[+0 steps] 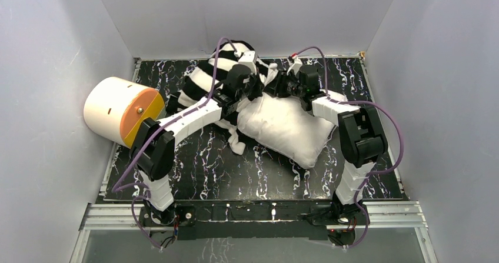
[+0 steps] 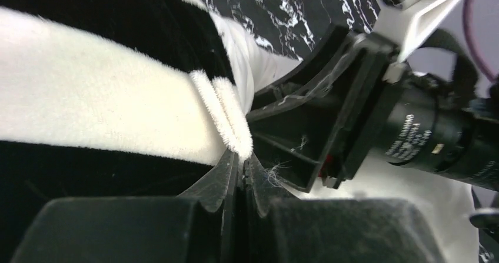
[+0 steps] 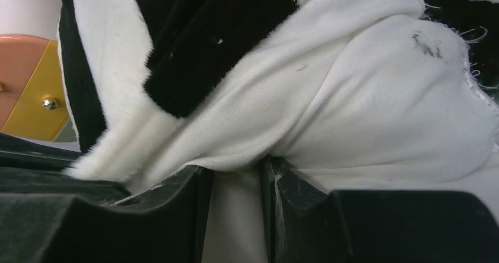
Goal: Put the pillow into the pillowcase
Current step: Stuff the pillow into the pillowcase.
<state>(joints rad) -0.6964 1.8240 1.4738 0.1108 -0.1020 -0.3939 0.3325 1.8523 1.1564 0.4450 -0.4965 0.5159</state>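
Observation:
The black and white striped pillowcase point(image 1: 203, 79) lies bunched at the back of the table, left of the middle. The plump white pillow point(image 1: 285, 127) lies beside it, to the right and nearer. Both grippers meet where the two touch. My left gripper point(image 1: 253, 92) is shut on the pillowcase's fuzzy white edge point(image 2: 226, 113), which stands out just past the jaws of the left gripper point(image 2: 241, 157). My right gripper point(image 1: 272, 88) points left; in its wrist view the right gripper point(image 3: 235, 180) has a fold of the pillowcase's point(image 3: 306, 98) white fabric filling the gap between its fingers.
A cream cylinder with an orange face point(image 1: 120, 110) rests against the left wall, also visible as the cylinder point(image 3: 26, 80) in the right wrist view. The black marbled tabletop point(image 1: 235, 169) is walled in on three sides. The right arm's wrist point(image 2: 423, 139) sits close beside my left jaws.

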